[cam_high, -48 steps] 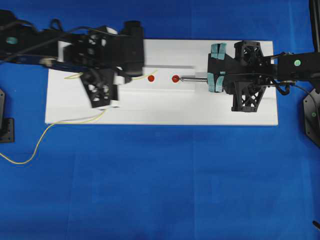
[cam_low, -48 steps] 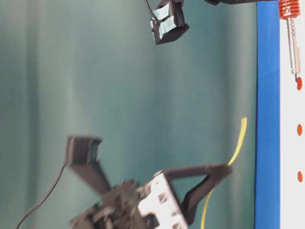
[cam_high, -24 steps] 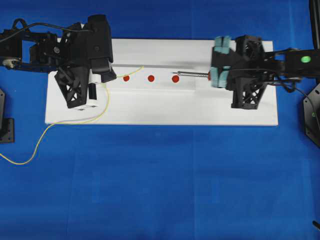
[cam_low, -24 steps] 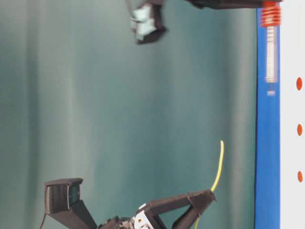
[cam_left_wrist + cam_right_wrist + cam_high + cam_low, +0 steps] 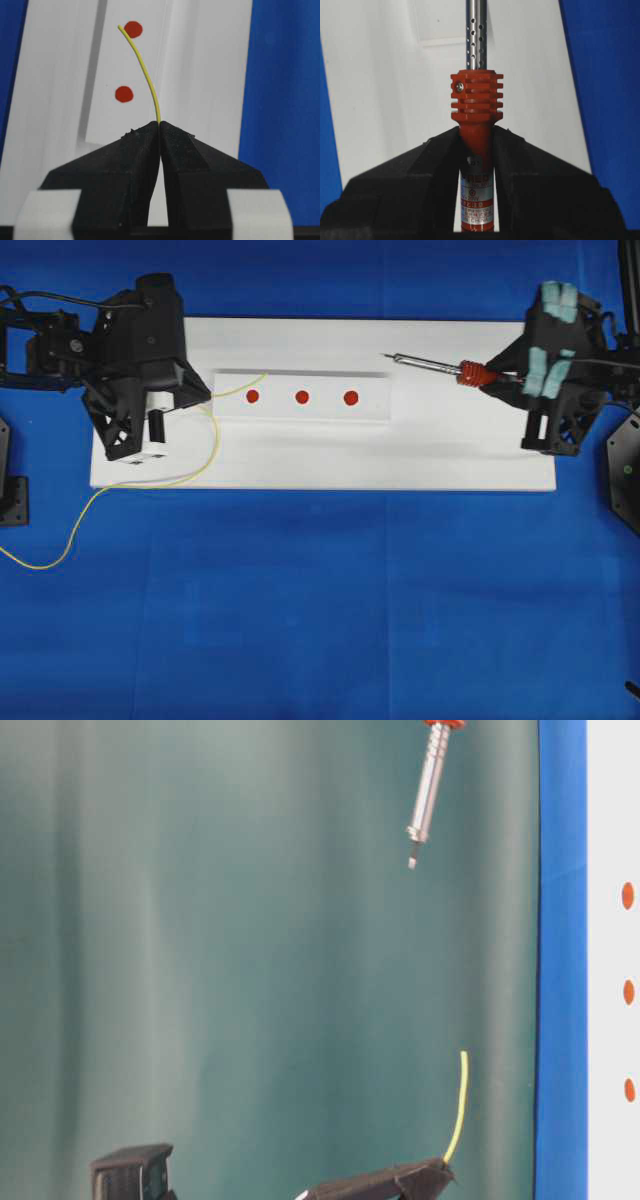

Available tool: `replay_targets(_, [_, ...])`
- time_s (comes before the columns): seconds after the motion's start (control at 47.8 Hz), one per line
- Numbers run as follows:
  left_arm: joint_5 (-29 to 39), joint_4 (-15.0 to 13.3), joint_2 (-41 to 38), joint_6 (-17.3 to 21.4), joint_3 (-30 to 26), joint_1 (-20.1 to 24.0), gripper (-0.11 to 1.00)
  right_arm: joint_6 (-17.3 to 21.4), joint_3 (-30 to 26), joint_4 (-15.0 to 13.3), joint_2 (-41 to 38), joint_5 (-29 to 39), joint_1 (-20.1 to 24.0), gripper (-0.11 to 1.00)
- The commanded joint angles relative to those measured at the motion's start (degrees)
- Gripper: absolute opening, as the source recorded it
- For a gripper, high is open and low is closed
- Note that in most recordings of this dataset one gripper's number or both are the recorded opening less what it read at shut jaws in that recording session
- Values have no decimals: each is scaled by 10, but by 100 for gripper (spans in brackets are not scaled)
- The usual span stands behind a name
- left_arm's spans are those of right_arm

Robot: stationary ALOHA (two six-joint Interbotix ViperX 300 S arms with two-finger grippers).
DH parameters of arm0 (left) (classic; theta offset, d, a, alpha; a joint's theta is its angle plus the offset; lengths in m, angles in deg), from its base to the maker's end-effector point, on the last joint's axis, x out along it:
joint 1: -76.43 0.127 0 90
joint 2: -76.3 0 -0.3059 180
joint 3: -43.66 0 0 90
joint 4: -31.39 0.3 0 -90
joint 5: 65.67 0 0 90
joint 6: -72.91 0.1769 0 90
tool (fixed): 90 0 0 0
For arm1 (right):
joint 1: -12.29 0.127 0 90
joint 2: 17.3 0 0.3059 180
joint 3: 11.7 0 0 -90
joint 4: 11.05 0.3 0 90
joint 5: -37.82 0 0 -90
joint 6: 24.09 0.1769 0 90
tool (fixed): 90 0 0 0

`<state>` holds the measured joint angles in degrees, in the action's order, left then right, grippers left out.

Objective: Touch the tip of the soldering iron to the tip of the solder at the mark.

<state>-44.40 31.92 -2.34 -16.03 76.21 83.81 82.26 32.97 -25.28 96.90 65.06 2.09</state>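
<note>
**Iron and solder held apart over the board**

The left gripper (image 5: 159, 125) is pinching the solder (image 5: 237, 390) at frame left, its tip hanging near the mark (image 5: 252, 396). At upper right, the right gripper (image 5: 476, 145) is clamping the soldering iron (image 5: 440, 365), well clear.

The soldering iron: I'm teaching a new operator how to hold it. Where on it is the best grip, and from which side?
Grip the soldering iron on its red handle just behind the ribbed collar, coming from the cord end, as the right gripper does. The handle is thicker, the collar probably stops forward slip, and the thin metal shaft stays free to point at the mark.
</note>
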Motion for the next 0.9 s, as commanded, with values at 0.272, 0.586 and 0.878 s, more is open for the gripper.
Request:
replay_targets(0.272, [-29, -2, 35, -55, 16, -23, 2, 51, -9, 16, 5, -53, 18, 6])
replay_targets(0.586, [-79, -2, 68, -148, 47, -156, 2, 92, -11, 16, 3, -73, 184, 6])
replay_targets(0.878, [-192, -2, 8, -210, 74, -282, 2, 125, -19, 16, -64, -120, 305, 6])
